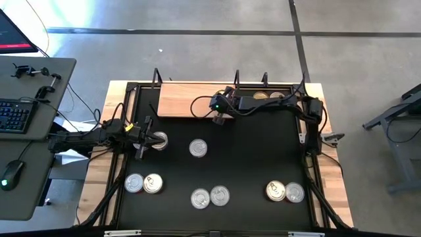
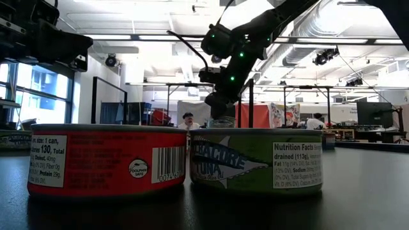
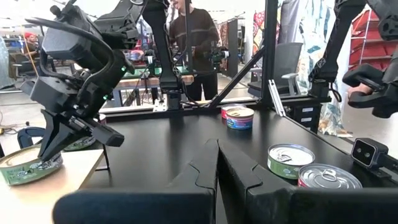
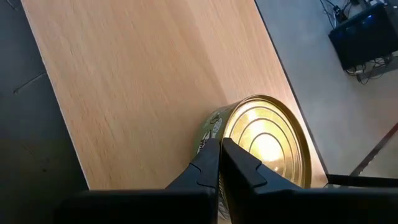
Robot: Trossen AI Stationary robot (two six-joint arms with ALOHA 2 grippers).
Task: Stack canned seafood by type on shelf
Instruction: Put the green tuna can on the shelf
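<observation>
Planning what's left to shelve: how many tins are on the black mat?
10 tins: one at the left of the black mat, one near its middle, and three pairs along the edge opposite the wooden board, plus two past the board's right end. The arms may hide more.

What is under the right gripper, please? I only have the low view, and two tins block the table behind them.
Observer: The right gripper is shut, its tips right at a gold-topped tin on the wooden board.
Operator: Are other tins on that board?
Observer: None seen; two more tins are on the black mat, past its right end in the high view.
Operator: And the left gripper?
Observer: The left gripper is shut, over the black mat beside a silver-lidded tin.
</observation>
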